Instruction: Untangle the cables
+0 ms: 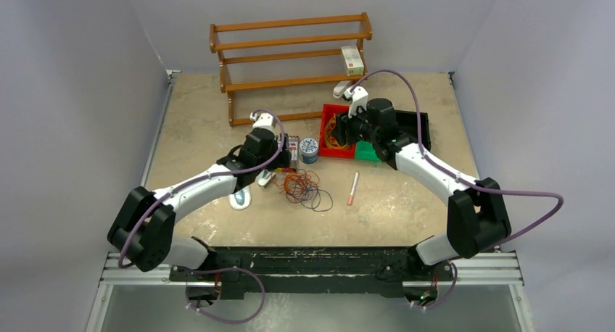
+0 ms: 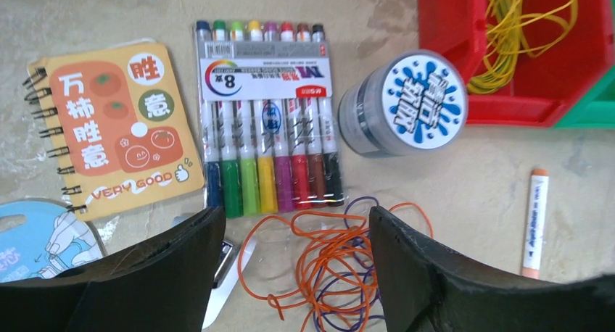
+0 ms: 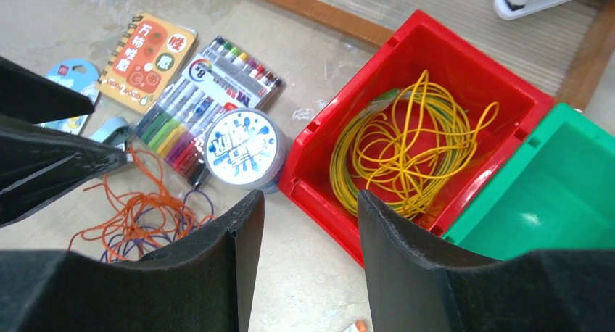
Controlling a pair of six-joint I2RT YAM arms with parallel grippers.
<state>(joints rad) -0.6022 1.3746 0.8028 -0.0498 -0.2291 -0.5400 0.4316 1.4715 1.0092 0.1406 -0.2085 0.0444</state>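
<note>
1. Left gripper (image 2: 294, 227): jaws spread wide and empty, hovering right over the orange-and-purple cables (image 2: 326, 270) tangled on the table (image 2: 450, 201).
2. Right gripper (image 3: 310, 209): jaws apart and empty, above the near edge of the red bin (image 3: 464, 64). Yellow cables (image 3: 406, 154) lie coiled inside.
3. Risk: the left pinch catches both colours, lifts the whole knot and tightens it.
4. Risk: dragged loops snag the marker pack (image 2: 268, 129) or the tin (image 2: 406, 104), both just beside the tangle.

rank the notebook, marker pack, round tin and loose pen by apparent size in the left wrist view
1. notebook and marker pack: too alike to separate
2. round tin
3. loose pen
</note>
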